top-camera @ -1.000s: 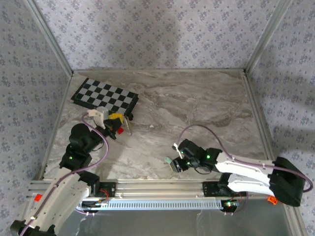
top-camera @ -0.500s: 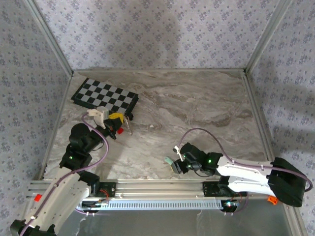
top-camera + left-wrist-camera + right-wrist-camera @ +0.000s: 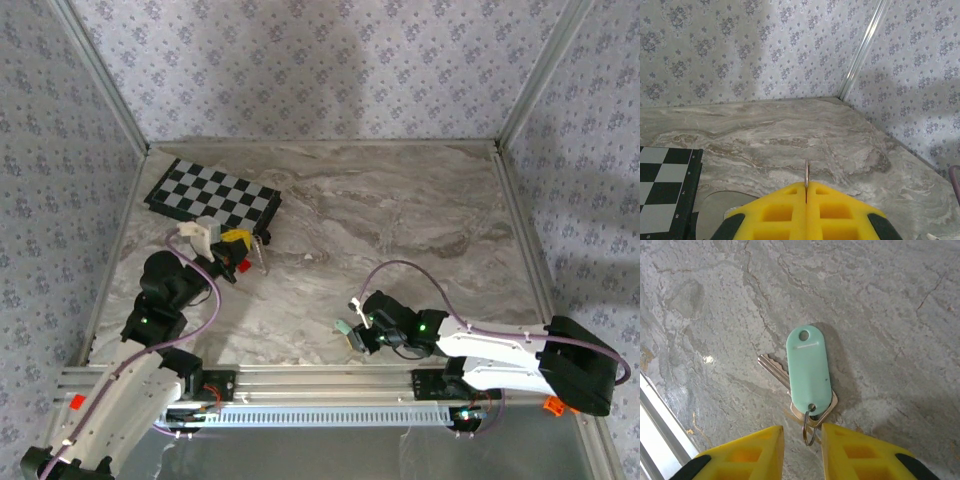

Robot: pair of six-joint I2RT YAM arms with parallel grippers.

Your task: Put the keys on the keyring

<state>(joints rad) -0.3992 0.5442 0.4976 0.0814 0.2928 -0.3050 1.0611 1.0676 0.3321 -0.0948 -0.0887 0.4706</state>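
Since my right pincer (image 3: 801,434) is spread only slightly with the keys (image 3: 809,371) lying flat on the surface (image 3: 890,315) right at its tips, I reckon closing could skid them away, while my left pincer (image 3: 806,194) pinches the keyring (image 3: 806,172) poking out past its pads.

Grey marbled tabletop (image 3: 400,210), floral grey-lilac wallpaper walls (image 3: 320,60) on three sides, aluminium corner posts (image 3: 100,75), slotted aluminium rail (image 3: 330,382) along near edge. Diffuse light.
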